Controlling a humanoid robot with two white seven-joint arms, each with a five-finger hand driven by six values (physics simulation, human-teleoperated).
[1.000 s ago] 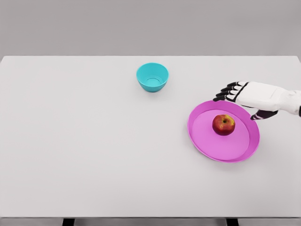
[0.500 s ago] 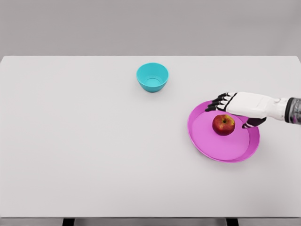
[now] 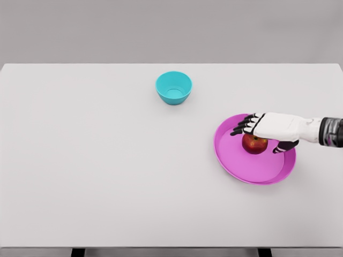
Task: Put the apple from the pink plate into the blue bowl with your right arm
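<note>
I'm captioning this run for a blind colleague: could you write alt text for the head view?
The robot's right hand hovers, fingers spread, over a red apple on a pink plate at the right of a white table. A blue bowl stands apart, farther back near the middle.

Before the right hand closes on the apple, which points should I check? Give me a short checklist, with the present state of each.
1. Right hand is above the apple: ok, it covers the fruit's upper part.
2. Fingers are open for the grasp: ok, they are spread and hold nothing.
3. Fingers touch the apple: cannot tell, one view from above only.
4. Apple lies on the pink plate: ok.
5. Blue bowl is upright and empty: ok.
6. Table between plate and bowl is free of obstacles: ok.
</note>
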